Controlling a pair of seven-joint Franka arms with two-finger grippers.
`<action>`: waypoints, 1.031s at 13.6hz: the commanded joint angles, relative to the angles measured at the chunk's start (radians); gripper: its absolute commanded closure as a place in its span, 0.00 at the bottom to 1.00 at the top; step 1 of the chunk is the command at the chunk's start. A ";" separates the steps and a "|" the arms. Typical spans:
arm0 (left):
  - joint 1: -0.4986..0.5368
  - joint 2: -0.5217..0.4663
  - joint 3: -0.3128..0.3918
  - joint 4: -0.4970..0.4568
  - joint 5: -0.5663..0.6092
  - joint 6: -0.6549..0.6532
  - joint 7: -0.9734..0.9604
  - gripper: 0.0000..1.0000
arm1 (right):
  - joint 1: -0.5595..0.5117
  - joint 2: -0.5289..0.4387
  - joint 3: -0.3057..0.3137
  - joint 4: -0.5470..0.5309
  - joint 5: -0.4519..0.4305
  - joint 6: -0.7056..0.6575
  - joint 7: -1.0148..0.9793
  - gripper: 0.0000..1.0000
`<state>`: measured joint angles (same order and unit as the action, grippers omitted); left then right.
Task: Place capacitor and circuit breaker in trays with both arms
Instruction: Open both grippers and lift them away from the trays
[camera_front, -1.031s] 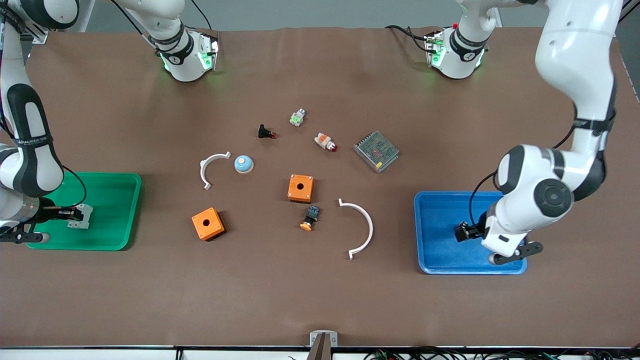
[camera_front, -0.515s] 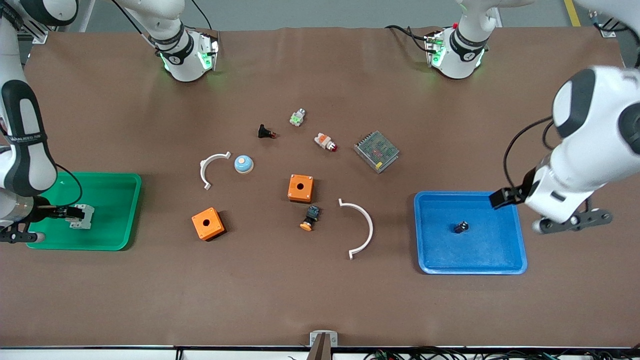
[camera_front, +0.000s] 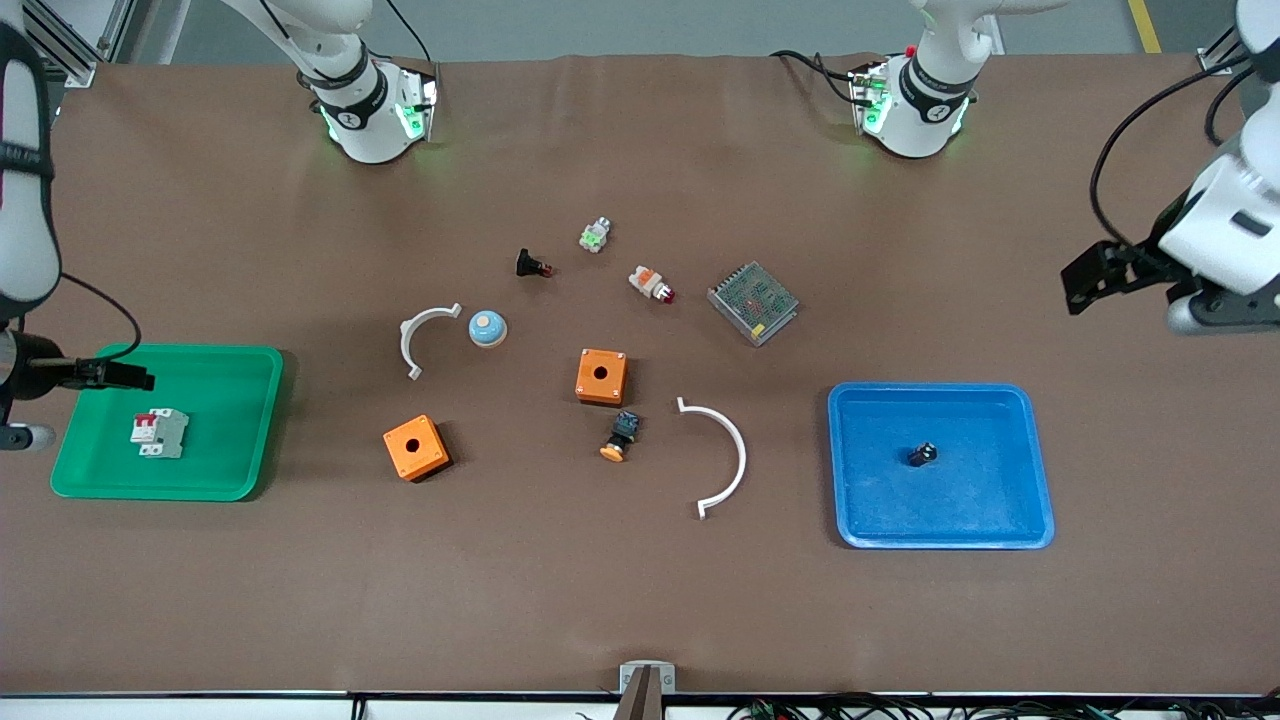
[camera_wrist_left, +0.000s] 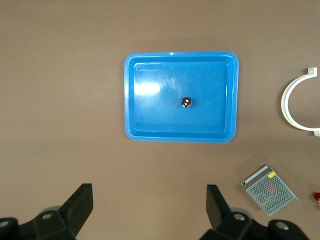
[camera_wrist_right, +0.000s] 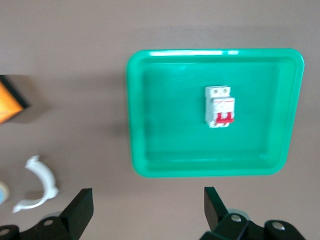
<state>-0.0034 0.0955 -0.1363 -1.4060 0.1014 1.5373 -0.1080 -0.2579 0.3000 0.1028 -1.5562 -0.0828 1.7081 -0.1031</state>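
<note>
The capacitor (camera_front: 922, 455), a tiny black cylinder, lies free in the blue tray (camera_front: 880, 500); the left wrist view shows the capacitor (camera_wrist_left: 186, 102) alone near the middle of the blue tray (camera_wrist_left: 150, 115). The white-grey circuit breaker (camera_front: 158, 433) with its red lever lies flat in the green tray (camera_front: 220, 440); in the right wrist view the circuit breaker (camera_wrist_right: 219, 106) rests in the green tray (camera_wrist_right: 165, 125). My left gripper (camera_front: 1085, 275) (camera_wrist_left: 149, 192) hangs open and empty over bare table beside the blue tray. My right gripper (camera_front: 118, 375) (camera_wrist_right: 147, 192) is open and empty over the green tray's edge.
Between the trays lie two orange boxes (camera_front: 601, 376) (camera_front: 415, 447), two white arcs (camera_front: 722, 455) (camera_front: 420, 335), a black button with orange cap (camera_front: 620, 436), a blue-white button (camera_front: 487, 328), a mesh-covered unit (camera_front: 752, 302), an indicator lamp (camera_front: 651, 284) and a black push-button (camera_front: 532, 265).
My right gripper opened, left the circuit breaker in the green tray and rose. My left gripper lifted off the blue tray and moved toward the bases, leaving the capacitor there.
</note>
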 joint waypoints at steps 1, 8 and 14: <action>-0.058 -0.081 0.107 -0.079 -0.048 -0.011 0.086 0.00 | 0.080 -0.093 -0.009 -0.038 0.014 -0.034 0.084 0.02; -0.049 -0.142 0.110 -0.136 -0.057 -0.020 0.099 0.00 | 0.206 -0.211 -0.008 -0.079 0.017 -0.080 0.192 0.02; -0.044 -0.137 0.113 -0.126 -0.057 -0.020 0.102 0.00 | 0.206 -0.294 0.014 -0.119 0.043 -0.145 0.227 0.02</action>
<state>-0.0471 -0.0253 -0.0328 -1.5215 0.0568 1.5176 -0.0216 -0.0507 0.0649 0.1054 -1.6160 -0.0567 1.5611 0.1026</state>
